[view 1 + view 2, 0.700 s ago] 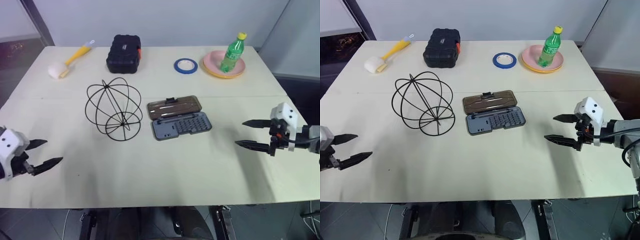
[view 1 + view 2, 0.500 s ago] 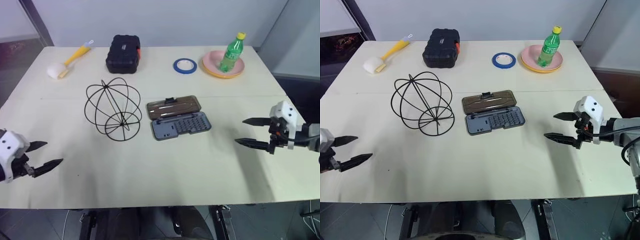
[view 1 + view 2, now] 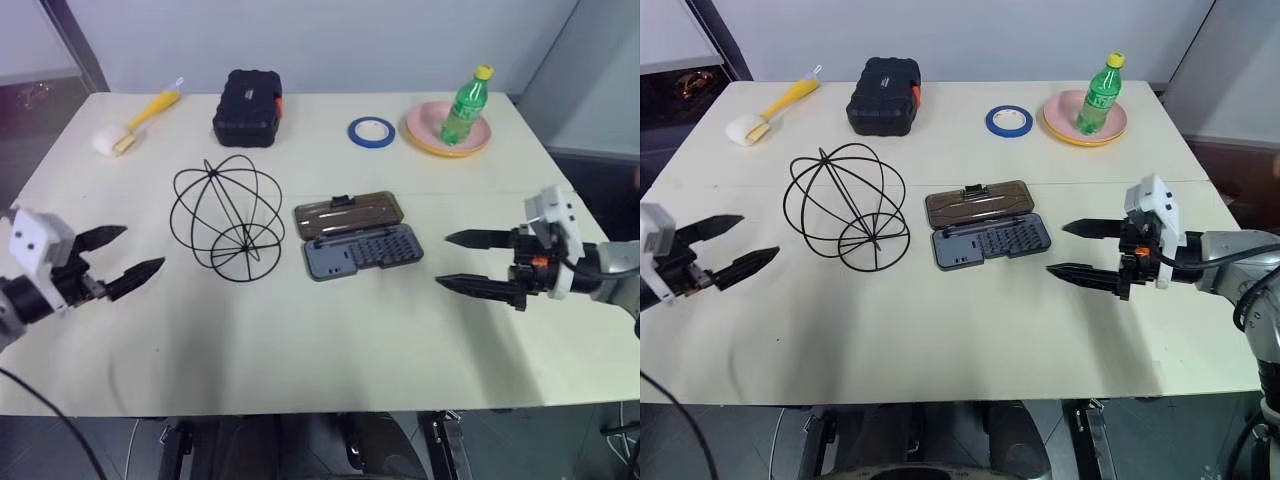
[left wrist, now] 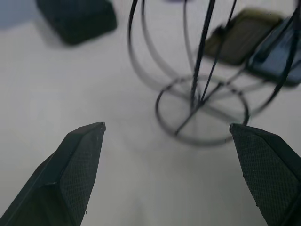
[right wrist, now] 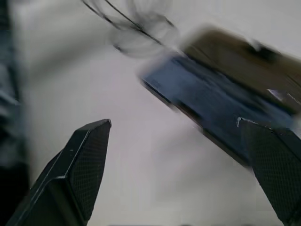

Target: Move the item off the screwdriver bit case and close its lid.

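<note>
Both arms have moved inward since the earlier frames. The left gripper [image 3: 128,252], before low near the table's near-left edge, now sits higher and closer to the globe [image 3: 226,218], fingers pointing at it, jaws wide, holding nothing. Left wrist view: globe's base ring on the table just ahead between the two spread fingers [image 4: 75,174].

The right gripper [image 3: 452,260] has also shifted in toward the case [image 3: 358,236]; its fingertips are now near the case's right end, not touching. Jaws wide, empty. Right wrist view is blurred but shows the grey-blue tray and brown lid [image 5: 235,61] ahead of the spread fingers [image 5: 77,169].

Objects unchanged. The globe stands on the table [image 3: 300,340] just left of the case, beside it, not on it; whether wires touch the case edge, cannot tell. The case lies open and flat, brown lid half on the far side, tray of bits on the near side, latch tab at the lid's far edge.

Far side of the table as before: brush [image 3: 135,122] far left, black box [image 3: 248,106] with orange side, blue tape ring [image 3: 371,131], green bottle [image 3: 463,106] standing on a pink plate [image 3: 425,135].
</note>
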You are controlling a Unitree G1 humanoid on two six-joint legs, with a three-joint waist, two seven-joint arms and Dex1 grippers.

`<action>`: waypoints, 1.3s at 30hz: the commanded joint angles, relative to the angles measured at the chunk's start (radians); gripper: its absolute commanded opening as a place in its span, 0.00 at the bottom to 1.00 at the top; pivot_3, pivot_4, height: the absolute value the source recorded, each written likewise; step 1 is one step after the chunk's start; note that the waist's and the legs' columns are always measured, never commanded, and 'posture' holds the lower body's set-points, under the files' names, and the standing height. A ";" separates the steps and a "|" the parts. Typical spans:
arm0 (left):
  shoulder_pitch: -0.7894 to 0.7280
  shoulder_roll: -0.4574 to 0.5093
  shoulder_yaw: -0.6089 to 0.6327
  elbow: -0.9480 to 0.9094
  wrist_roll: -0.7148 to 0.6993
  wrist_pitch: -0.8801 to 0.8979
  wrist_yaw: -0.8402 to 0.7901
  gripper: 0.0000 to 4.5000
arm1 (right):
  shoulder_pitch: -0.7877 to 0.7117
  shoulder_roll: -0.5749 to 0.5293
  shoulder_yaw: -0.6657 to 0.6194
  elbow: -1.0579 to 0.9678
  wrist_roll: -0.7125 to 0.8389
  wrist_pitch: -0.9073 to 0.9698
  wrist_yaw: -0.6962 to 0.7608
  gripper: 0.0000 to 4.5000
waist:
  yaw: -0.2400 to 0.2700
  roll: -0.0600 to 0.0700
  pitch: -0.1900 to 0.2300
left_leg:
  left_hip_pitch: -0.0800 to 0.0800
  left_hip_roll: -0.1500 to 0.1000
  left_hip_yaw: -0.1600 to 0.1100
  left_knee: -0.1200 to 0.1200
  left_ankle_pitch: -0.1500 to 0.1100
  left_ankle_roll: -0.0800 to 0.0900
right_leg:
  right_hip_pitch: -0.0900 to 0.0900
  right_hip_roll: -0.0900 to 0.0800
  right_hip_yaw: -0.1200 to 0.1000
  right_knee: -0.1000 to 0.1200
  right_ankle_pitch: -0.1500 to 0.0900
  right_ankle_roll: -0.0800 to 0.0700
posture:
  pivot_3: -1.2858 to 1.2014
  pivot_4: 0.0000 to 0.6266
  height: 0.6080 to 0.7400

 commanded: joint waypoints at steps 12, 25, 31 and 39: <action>-0.227 -0.042 -0.257 0.131 0.065 -0.037 -0.025 0.56 | -0.122 0.023 -0.054 -0.170 0.286 0.152 -0.226 1.00 | 0.004 -0.001 0.000 | -0.001 0.000 -0.001 0.001 0.000 0.000 | 0.000 0.001 0.000 -0.001 0.000 -0.001 | 0.52 0.24 0.98; -0.268 -0.040 -0.065 0.326 0.119 -0.096 0.175 0.01 | -0.138 0.017 -0.058 -0.181 0.342 0.124 -0.243 1.00 | -0.002 -0.001 0.000 | -0.001 0.001 -0.001 0.001 0.000 0.000 | 0.000 0.002 0.000 0.000 0.000 0.000 | 0.52 0.24 0.98; -0.282 0.016 0.142 0.557 0.188 -0.180 0.389 0.01 | -0.159 0.042 0.003 -0.161 0.307 0.094 -0.223 1.00 | 0.000 -0.001 0.000 | -0.001 0.001 -0.001 0.001 0.000 0.000 | -0.001 0.002 -0.001 0.002 0.000 0.000 | 0.52 0.24 0.98; -0.129 0.004 0.202 0.562 0.214 -0.200 0.415 0.01 | -0.221 0.070 0.104 -0.106 0.247 0.051 -0.163 1.00 | 0.006 -0.003 -0.001 | -0.002 0.000 -0.001 0.001 0.000 0.000 | -0.001 -0.003 -0.003 0.001 0.000 0.000 | 0.52 0.24 0.98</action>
